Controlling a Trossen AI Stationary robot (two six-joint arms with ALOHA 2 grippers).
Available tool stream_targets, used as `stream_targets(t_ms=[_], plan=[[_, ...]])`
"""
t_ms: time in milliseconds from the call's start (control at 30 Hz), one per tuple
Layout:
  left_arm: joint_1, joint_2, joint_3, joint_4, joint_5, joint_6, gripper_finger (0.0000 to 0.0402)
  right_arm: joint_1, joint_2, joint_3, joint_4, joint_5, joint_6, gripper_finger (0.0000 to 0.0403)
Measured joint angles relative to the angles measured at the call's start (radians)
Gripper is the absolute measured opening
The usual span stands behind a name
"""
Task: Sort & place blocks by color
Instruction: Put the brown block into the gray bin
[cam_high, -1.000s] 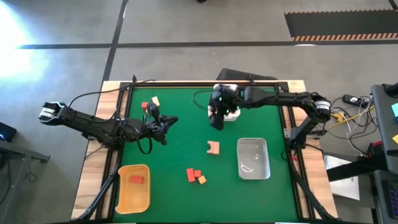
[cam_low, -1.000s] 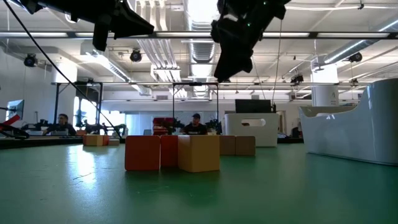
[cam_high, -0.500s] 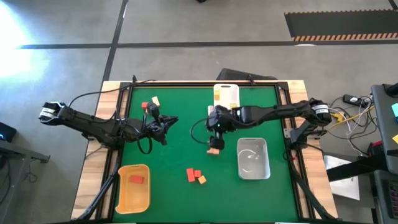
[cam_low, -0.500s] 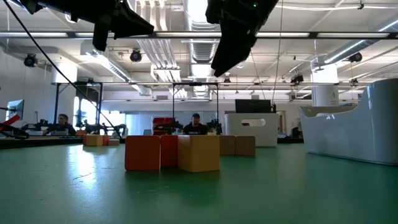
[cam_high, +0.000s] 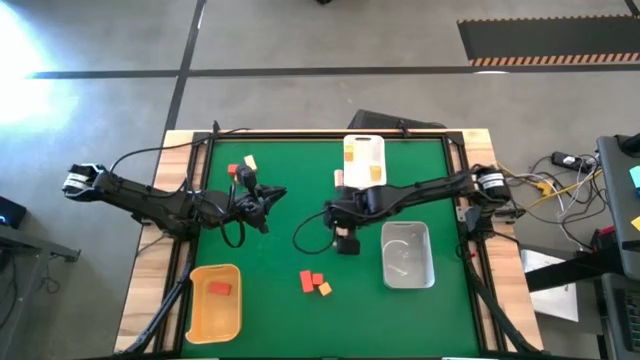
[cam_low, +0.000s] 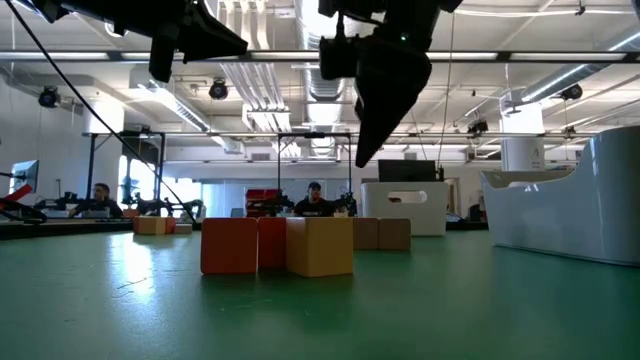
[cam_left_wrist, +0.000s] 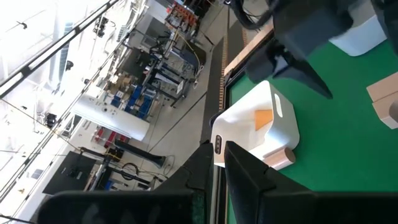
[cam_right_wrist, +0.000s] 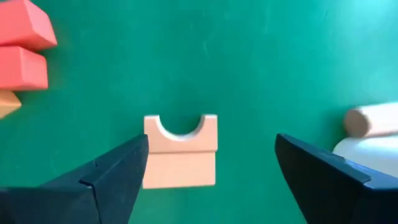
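Right gripper (cam_right_wrist: 208, 180) spread wide directly above pale tan notched block (cam_right_wrist: 180, 150) at mid-table, long axis crosswise between fingers; left gripper (cam_high: 262, 203) well apart, finger state indiscernible

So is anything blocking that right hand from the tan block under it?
Nothing visible. The right hand is open above the tan block, with only bare green mat around it; the red blocks lie off to one side.
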Motion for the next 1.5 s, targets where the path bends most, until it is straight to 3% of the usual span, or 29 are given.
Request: stream_targets(t_ms=[467, 1267, 1500], plan=[[0.0, 0.0, 0.0, 0.0, 0.0, -0.001, 0.0024, -0.002, 0.094, 0.002, 0.002, -0.042, 0.05, 0.0359], [0.0, 0.0, 0.0, -0.001, 0.0, -0.001, 0.0024, -0.002, 0.202, 0.002, 0.06, -0.064, 0.004, 0.0359], [0.0, 0.0, 0.0, -0.001, 0.0, -0.001, 0.0024, -0.002, 0.202, 0.005, 0.065, -0.064, 0.013, 0.0321]])
